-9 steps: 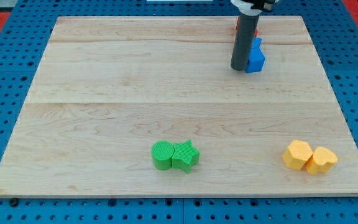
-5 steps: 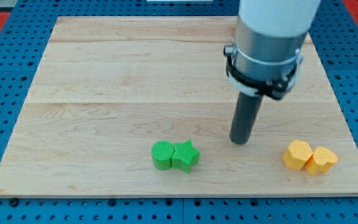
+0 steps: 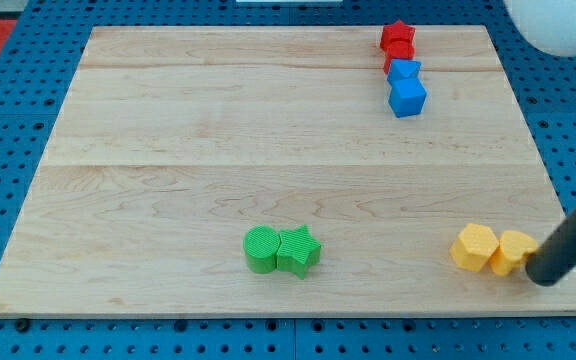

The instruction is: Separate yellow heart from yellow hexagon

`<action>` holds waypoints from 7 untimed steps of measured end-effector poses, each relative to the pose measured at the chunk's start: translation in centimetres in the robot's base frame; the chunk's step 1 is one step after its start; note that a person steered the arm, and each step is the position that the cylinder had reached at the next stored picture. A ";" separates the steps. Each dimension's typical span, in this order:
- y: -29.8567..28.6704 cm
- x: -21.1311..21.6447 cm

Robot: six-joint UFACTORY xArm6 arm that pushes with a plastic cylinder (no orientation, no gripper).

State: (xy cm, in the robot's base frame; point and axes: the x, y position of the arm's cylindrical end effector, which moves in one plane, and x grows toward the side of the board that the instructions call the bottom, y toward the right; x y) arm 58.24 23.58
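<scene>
The yellow hexagon (image 3: 474,247) and the yellow heart (image 3: 514,251) lie touching each other near the board's bottom right corner, the hexagon on the view's left. My tip (image 3: 544,278) is at the heart's right side, touching or nearly touching it. The dark rod slants up to the view's right and covers the heart's right edge.
A green cylinder (image 3: 262,249) and a green star (image 3: 299,250) sit together at the bottom middle. A red star (image 3: 398,38), another red block in front of it, a blue block (image 3: 403,71) and a blue cube (image 3: 408,97) cluster at the top right. The wooden board (image 3: 168,150) ends just right of my tip.
My tip moved from beside the blue blocks down across the board to the right side of the yellow heart. The yellow pair has shifted slightly to the view's left.
</scene>
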 end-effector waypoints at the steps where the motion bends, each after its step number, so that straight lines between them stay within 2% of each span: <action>1: -1.8 -0.9; 3: -4.8 -3.5; 6: -2.2 -5.6; 7: -3.4 -7.4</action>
